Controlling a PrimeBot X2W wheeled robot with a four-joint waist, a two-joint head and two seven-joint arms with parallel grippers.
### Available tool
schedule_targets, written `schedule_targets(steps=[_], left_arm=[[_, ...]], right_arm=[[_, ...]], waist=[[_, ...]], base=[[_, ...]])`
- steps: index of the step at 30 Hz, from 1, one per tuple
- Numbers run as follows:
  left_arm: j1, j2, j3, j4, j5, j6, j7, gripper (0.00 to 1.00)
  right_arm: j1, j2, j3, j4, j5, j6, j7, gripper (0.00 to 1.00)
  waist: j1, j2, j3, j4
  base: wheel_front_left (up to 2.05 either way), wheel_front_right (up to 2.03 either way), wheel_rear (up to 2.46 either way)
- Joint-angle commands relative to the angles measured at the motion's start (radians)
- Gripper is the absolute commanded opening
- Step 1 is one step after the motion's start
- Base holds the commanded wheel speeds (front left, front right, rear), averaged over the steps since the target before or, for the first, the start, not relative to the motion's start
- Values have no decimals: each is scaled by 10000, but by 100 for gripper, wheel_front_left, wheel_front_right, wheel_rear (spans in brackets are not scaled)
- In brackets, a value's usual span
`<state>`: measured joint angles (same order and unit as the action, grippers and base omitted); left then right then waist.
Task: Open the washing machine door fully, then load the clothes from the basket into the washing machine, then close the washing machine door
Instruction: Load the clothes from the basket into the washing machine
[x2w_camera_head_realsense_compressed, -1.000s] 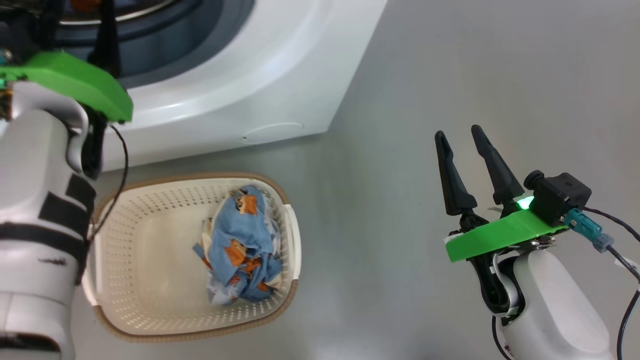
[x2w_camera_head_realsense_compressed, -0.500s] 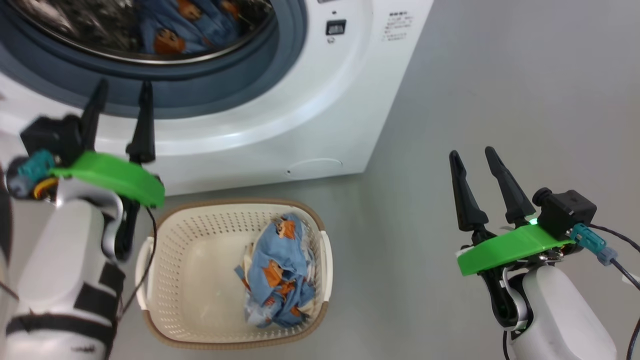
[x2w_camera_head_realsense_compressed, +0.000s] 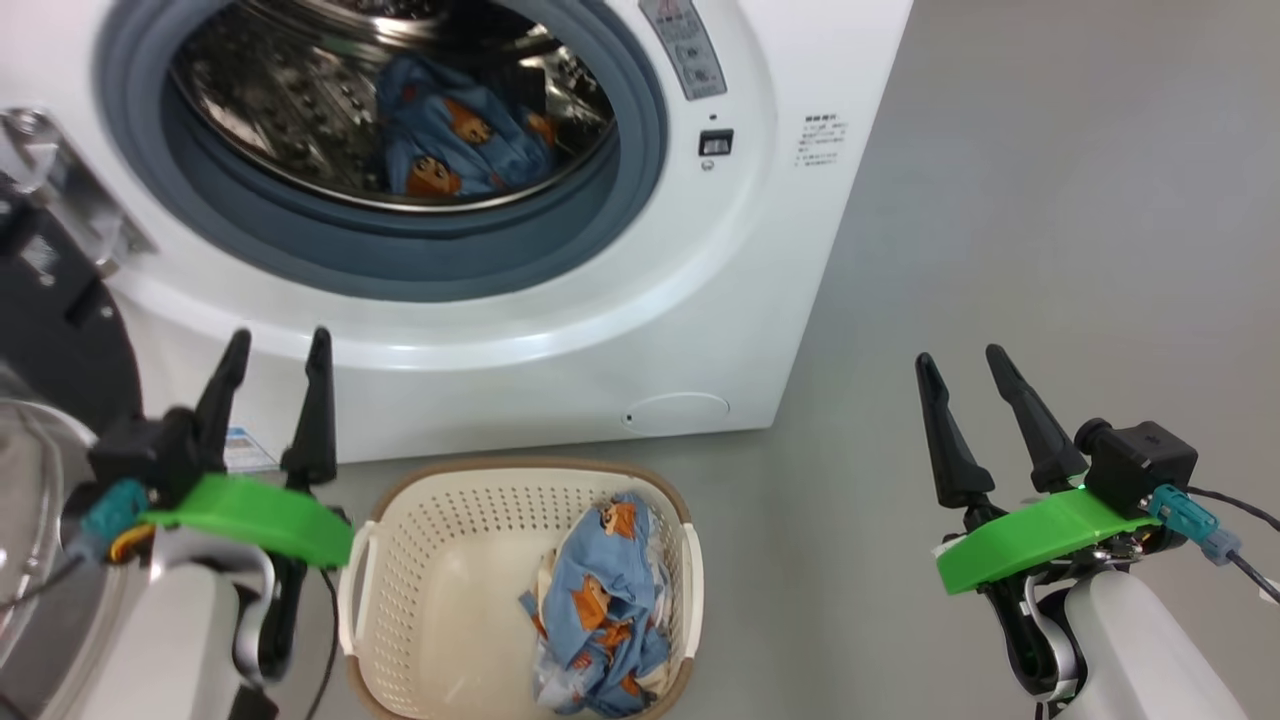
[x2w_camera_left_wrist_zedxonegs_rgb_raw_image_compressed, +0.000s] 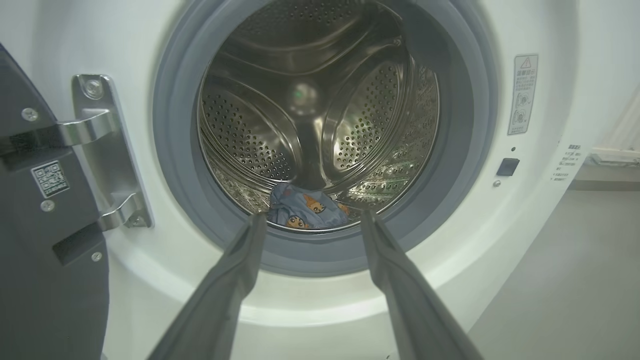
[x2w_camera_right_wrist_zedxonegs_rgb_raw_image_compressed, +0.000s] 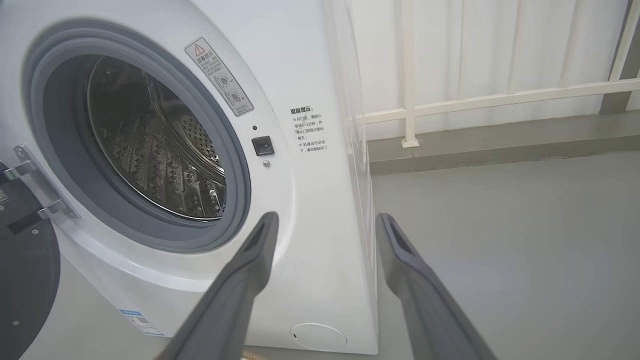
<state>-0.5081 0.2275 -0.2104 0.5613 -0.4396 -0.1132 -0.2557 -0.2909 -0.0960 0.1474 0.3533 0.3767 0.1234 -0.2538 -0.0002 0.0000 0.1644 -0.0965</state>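
In the basket (x2w_camera_head_realsense_compressed: 452, 560), crumpled blue clothes (x2w_camera_head_realsense_compressed: 600, 610) with orange animals; left gripper (x2w_camera_head_realsense_compressed: 280, 336) and right gripper (x2w_camera_head_realsense_compressed: 958, 355) spread, empty.

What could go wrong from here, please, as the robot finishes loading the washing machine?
1. One garment lies bunched against the right wall of the basket; the open left tool might snag the perforated wall or lift only part of it.
2. The other garment sits low in the drum near the gasket, so a trailing edge could be pinched when the washing machine door closes.
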Motion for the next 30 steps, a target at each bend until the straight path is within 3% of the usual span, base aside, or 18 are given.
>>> schedule_targets(steps=[1, 15, 30], left_arm=[[46, 262, 386, -345, 119, 99, -60, 100], [2115, 100, 1129, -1879, 242, 220, -60, 100], [2807, -138, 1119, -2543, 338, 507, -61, 100]], right_arm=[[44, -56, 205, -195, -48, 73, -80, 100], [252, -346, 208, -270, 66, 73, -80, 100], [418, -433, 181, -232, 41, 73, -80, 100]], waist=[[2, 0, -246, 154], [2, 0, -702, 174], [2, 0, -909, 212]], base=[[0, 0, 0], [0, 0, 0], [0, 0, 0]])
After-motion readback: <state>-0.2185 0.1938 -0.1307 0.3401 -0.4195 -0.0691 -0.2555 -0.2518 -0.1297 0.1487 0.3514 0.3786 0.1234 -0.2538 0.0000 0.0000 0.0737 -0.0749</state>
